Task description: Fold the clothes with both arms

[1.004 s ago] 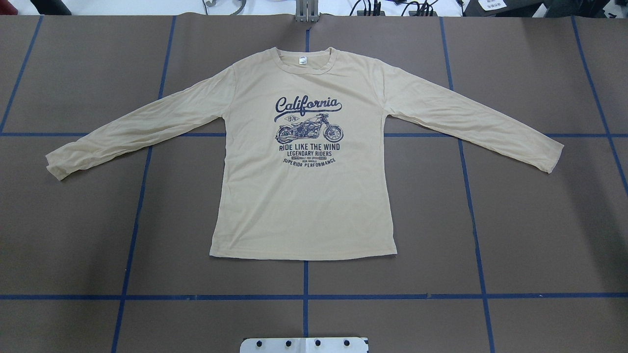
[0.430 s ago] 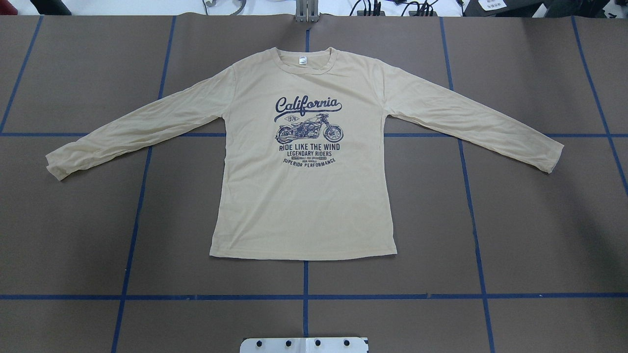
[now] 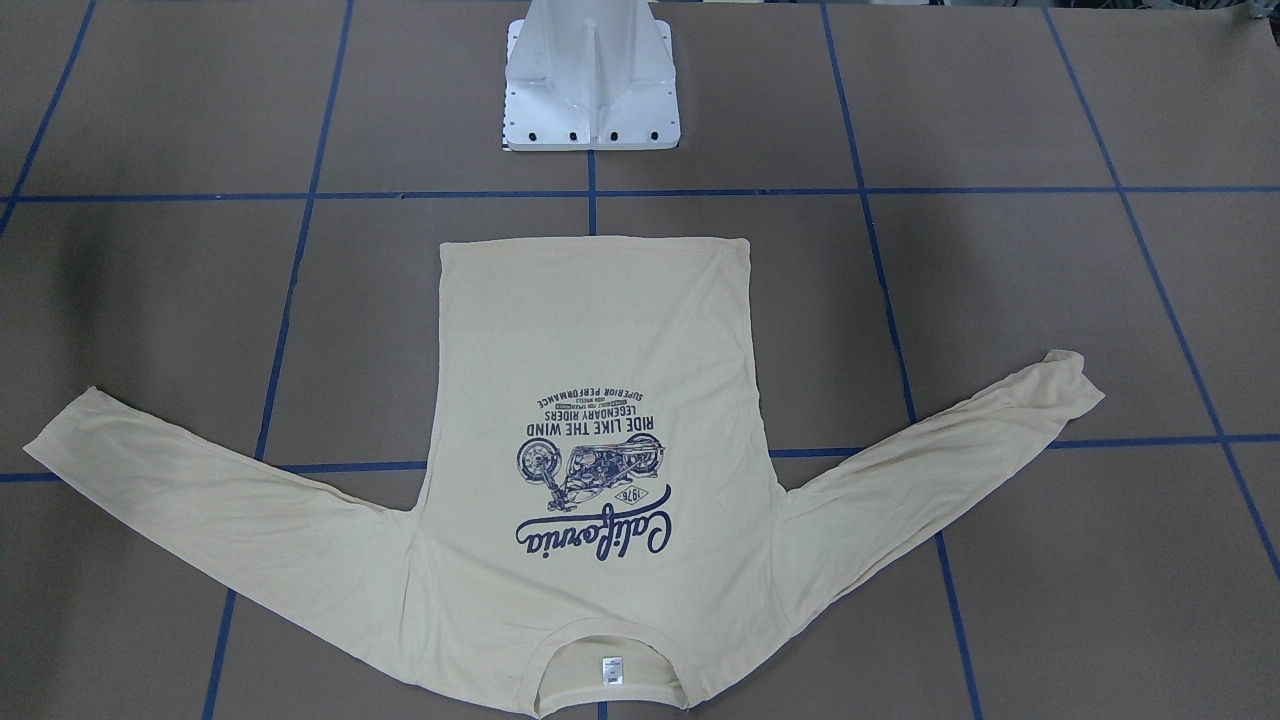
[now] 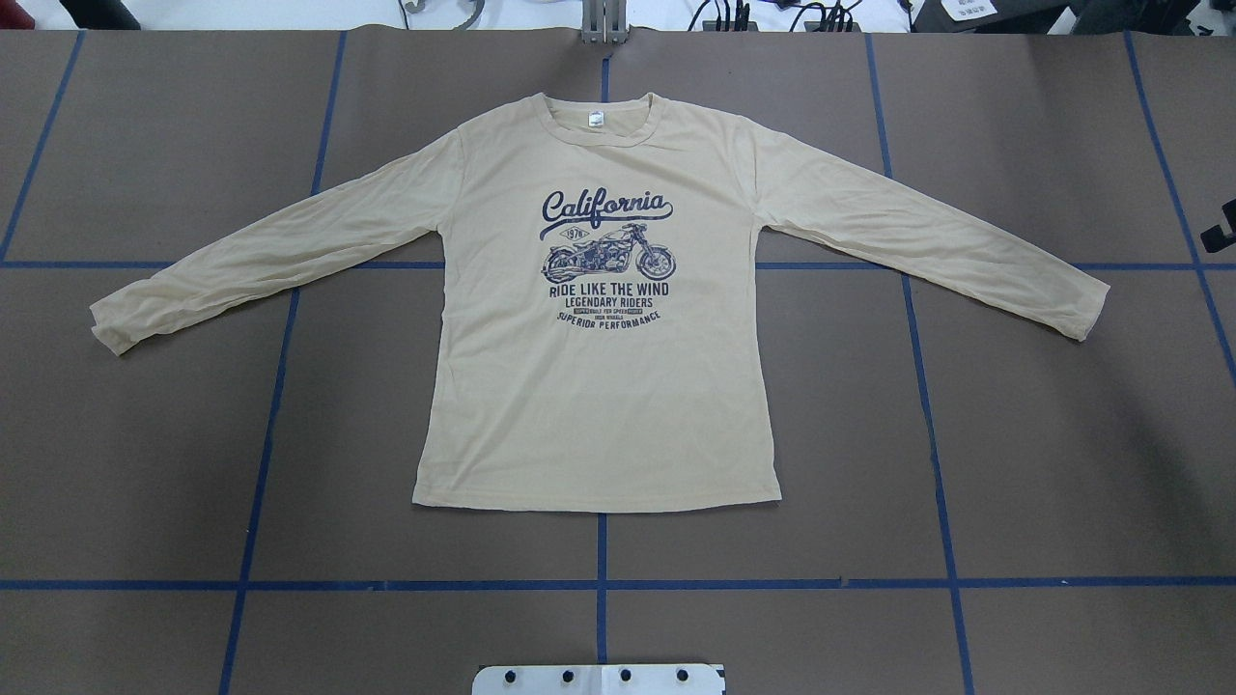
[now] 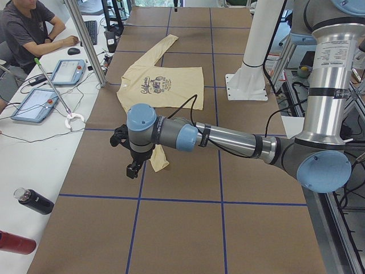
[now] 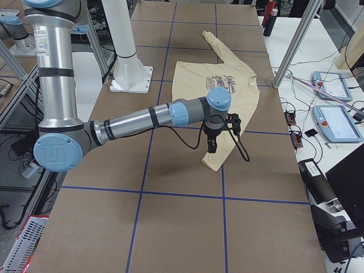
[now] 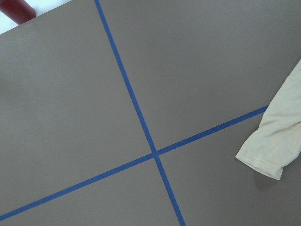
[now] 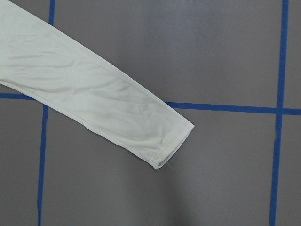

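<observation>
The cream-yellow long-sleeved shirt point(image 4: 599, 405) lies flat and face up, its navy "California" print point(image 4: 605, 208) showing and both sleeves spread wide. In the exterior left view my left gripper point(image 5: 132, 169) hangs above the near sleeve cuff point(image 5: 159, 162); I cannot tell its state. The left wrist view holds that cuff point(image 7: 268, 155) at its right edge, with no fingers showing. My right gripper point(image 6: 212, 147) hovers over the other cuff point(image 6: 213, 164). Only a black sliver of it point(image 4: 1221, 227) shows overhead, state unclear. The right wrist view looks down on that cuff point(image 8: 174, 136).
Blue tape lines point(image 4: 601, 583) grid the brown table. The white pedestal base point(image 3: 592, 90) stands behind the shirt's hem. A person point(image 5: 28, 28) sits at a side table with tablets point(image 5: 68, 71); bottles point(image 5: 34, 201) lie there too.
A black part of the right gripper has come into the overhead view at its right edge. The shirt has not moved.
</observation>
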### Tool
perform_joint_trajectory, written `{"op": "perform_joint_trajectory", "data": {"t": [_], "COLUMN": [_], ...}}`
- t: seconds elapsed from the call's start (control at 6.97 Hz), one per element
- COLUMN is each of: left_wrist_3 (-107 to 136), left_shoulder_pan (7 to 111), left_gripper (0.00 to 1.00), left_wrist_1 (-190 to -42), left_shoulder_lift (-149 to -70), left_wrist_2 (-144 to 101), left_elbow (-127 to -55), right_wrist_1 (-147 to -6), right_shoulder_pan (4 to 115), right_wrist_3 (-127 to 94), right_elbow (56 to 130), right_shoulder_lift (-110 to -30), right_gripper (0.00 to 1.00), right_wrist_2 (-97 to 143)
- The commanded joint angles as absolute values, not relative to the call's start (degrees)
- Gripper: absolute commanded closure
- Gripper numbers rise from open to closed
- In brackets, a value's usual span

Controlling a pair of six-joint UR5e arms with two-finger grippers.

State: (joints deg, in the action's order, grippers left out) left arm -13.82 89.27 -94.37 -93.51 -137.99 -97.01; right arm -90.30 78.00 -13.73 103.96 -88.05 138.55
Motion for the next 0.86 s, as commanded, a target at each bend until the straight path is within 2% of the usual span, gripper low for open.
{"op": "perform_joint_trajectory", "data": {"t": [0.0, 0.29, 0.72], "left_wrist_3": [-12.3, -11.9, -1.9], "left_shoulder_pan": [86.5, 84.0, 84.0], "left_gripper": [0.0, 0.0, 0.0], "left_wrist_1": [-96.0, -100.9, -108.8], "left_shoulder_lift": [-94.6, -95.0, -95.4], "left_wrist_2": [-143.4, -136.1, -135.6], "left_elbow": [-94.4, -94.2, -92.6], "right_wrist_1": [-75.2, -61.9, -58.4], "right_shoulder_pan": [76.1, 73.4, 65.1], "right_wrist_3": [-14.5, -20.9, -30.4], "right_elbow": [94.4, 87.0, 84.7], "right_shoulder_lift": [-88.2, -87.9, -85.5], "right_gripper": [0.0, 0.01, 0.01], "right_wrist_2": [137.9, 137.6, 129.1]}}
